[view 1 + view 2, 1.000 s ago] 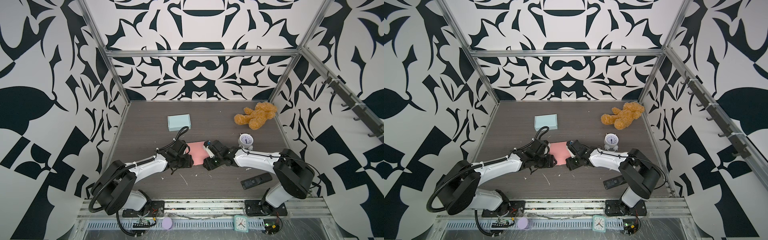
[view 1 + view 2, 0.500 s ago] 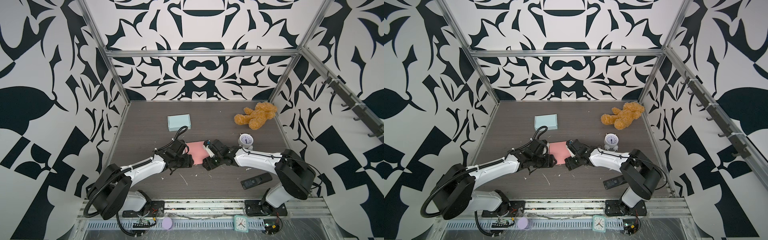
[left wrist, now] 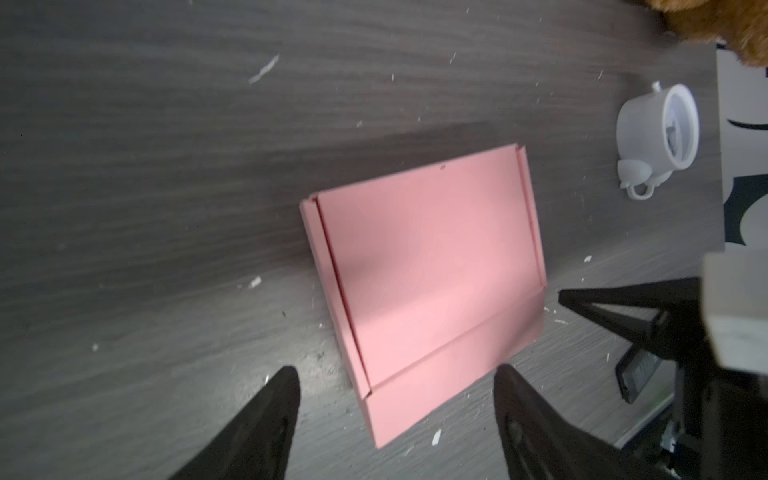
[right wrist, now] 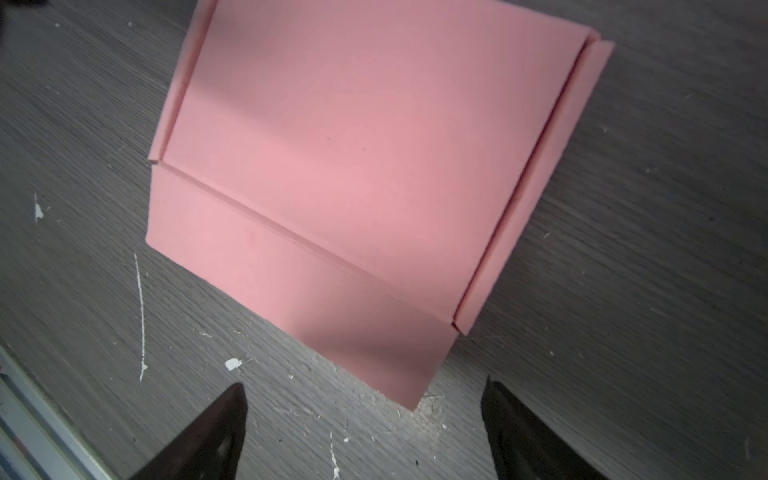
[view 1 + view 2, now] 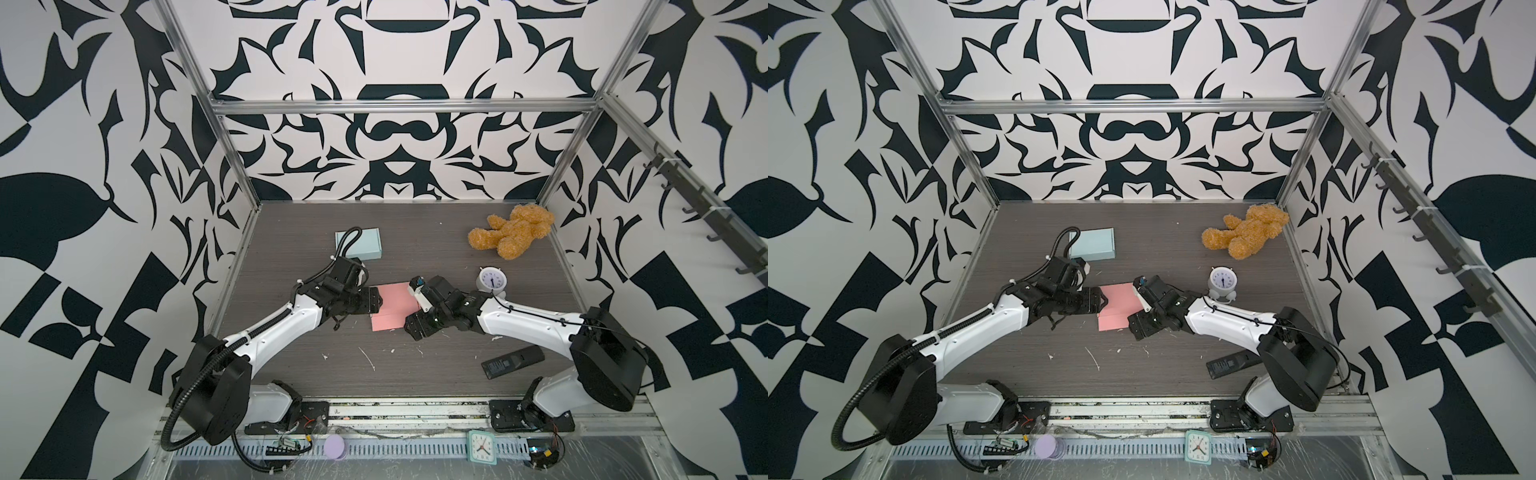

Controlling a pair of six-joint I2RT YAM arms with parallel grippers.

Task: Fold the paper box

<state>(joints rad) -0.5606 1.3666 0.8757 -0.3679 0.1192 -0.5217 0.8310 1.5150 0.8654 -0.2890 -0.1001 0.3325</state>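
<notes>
Mid-table, the pink paper box [image 5: 395,303] lies ungripped between left gripper [image 3: 397,372] and right gripper [image 4: 363,388], each with fingers apart; seemingly between folds, its near flap needs tucking.

no legible text, labels or numbers

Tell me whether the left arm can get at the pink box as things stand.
Probably yes. The left gripper sits right at the edge of the pink box with its jaws open, and nothing lies between them. The right gripper is at the opposite side, clear of that approach.
</notes>
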